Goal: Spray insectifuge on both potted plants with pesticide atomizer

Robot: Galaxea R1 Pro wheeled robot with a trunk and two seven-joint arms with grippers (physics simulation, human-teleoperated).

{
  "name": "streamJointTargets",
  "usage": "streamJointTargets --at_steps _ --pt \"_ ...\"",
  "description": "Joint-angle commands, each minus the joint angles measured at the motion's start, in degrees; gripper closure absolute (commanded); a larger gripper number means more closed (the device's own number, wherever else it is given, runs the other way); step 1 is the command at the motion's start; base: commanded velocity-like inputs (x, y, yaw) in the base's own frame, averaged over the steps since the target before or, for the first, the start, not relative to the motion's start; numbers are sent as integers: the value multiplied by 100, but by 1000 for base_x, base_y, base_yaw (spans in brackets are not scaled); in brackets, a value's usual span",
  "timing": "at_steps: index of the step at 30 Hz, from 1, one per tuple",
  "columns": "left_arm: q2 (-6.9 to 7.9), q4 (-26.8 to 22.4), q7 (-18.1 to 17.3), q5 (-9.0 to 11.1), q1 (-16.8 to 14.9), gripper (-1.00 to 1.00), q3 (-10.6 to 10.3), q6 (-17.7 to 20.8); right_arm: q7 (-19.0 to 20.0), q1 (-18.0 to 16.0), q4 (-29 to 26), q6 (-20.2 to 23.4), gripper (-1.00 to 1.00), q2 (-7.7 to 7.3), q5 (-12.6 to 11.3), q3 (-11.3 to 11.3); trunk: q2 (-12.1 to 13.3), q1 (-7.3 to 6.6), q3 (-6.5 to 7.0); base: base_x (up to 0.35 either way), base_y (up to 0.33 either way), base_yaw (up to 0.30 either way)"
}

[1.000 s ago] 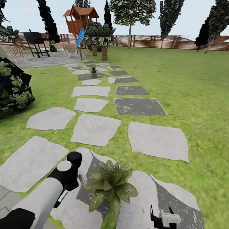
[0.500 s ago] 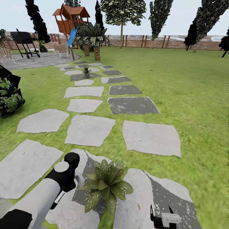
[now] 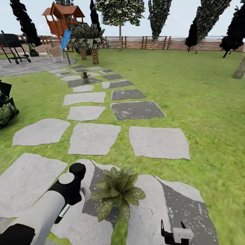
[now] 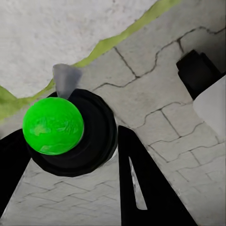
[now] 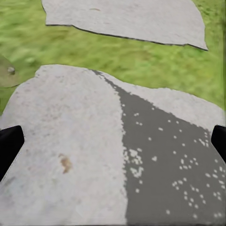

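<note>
The pesticide atomizer (image 4: 61, 132) has a bright green top, a black round body and a pale grey nozzle (image 4: 66, 79). My left gripper (image 4: 68, 141) is shut on it, with a black finger on each side. In the head view the nozzle (image 3: 85, 193) pokes out past my left wrist (image 3: 72, 183), right beside a potted plant (image 3: 119, 193) standing between stepping stones. Another potted plant (image 3: 85, 75) stands far up the path. My right gripper (image 3: 172, 227) hangs open near the lower edge, its fingers (image 5: 9, 146) wide apart over a grey stone (image 5: 84, 141).
Flat stepping stones (image 3: 93, 137) run across the lawn toward a paved patio (image 3: 30, 64) with a black grill (image 3: 10, 44). A dark bush (image 3: 5, 110) sits at the left. Palms (image 3: 86, 41), a wooden playhouse (image 3: 63, 17) and a slatted fence (image 3: 170, 42) close the far side.
The whole picture has slid left, so the camera has turned right. Both arms keep their places in the view, and the near plant stays beside the left wrist.
</note>
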Motion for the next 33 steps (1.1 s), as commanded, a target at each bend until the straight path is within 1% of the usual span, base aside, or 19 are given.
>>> streamJointTargets --at_steps 1,10,19,23,27,33 --pt "7 -8 -55 -28 -1 100 -28 61 -43 -5 7 -13 -100 1 -13 48 -2 0 -4 90 336 -293" --pt "1 -11 -55 -25 -21 100 -28 61 -43 -5 7 -13 -100 1 -11 48 -2 0 -4 55 336 -293" --pt "-27 -15 -55 -18 -50 100 -28 61 -43 -5 7 -13 -100 1 -12 48 -2 0 -4 203 279 -293" --pt "-51 -10 -55 15 -46 100 -4 61 -43 -5 8 -13 -100 1 -14 48 -2 0 -4 63 54 -293" --pt "-136 -18 -55 28 -53 100 -21 62 -43 -5 7 -13 -100 3 -12 48 -2 0 -4 4 3 -216" --pt "-46 -18 -55 22 -54 100 -13 67 -43 -5 8 -13 -100 6 -10 48 -2 0 -4 0 0 -16"
